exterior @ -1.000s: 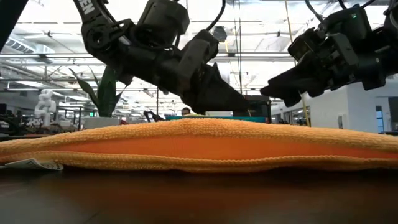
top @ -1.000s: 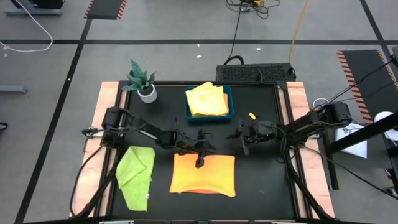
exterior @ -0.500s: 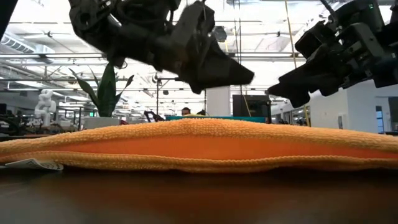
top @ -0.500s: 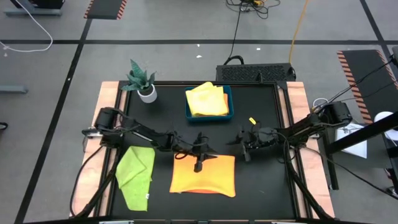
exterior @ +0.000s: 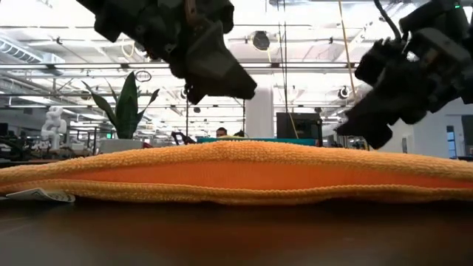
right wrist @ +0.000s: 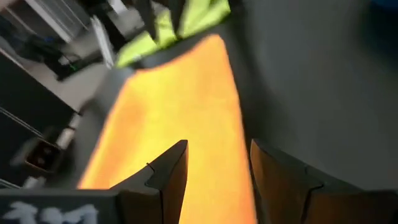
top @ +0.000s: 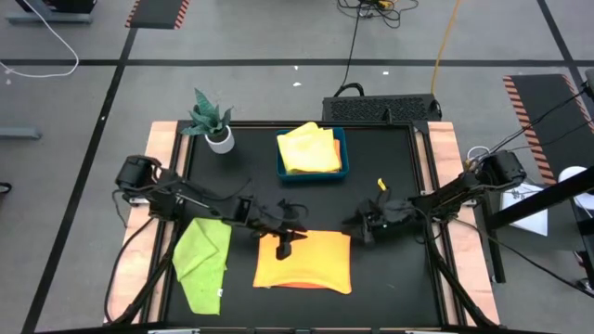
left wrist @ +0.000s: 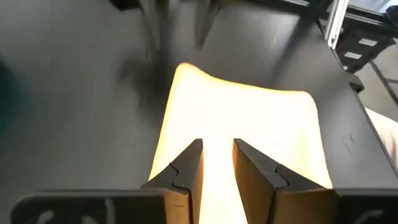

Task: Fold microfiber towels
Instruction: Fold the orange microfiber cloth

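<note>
The orange towel [top: 303,261] lies flat on the dark worktop [top: 390,167], near its front edge and about midway across. It appears already doubled: the low view shows two plush layers with open, hemmed edges along the near side. The lime green towel [top: 203,258] lies crumpled just to its left, and the yellow towel [top: 308,149] rests in the blue tray [top: 342,156] at the back, beside the potted plant [top: 212,119].

Handling, as a judgement: the cloth is light, soft and floppy, with a grippy pile — it will drape and sag, not hold shape. Take hold at a corner or along an edge, pinching both layers together; a mid-panel pinch would only bunch it.

The left gripper [top: 284,243] hovers over the orange towel's back-left corner, jaws narrowly parted and holding nothing. The right gripper [top: 368,225] hovers just off the back-right corner, jaws moderately apart, also holding nothing.

Markings: a small white tag [exterior: 38,195] shows at the towel's edge in the low view — no text can be read on it. No brand is legible elsewhere
</note>
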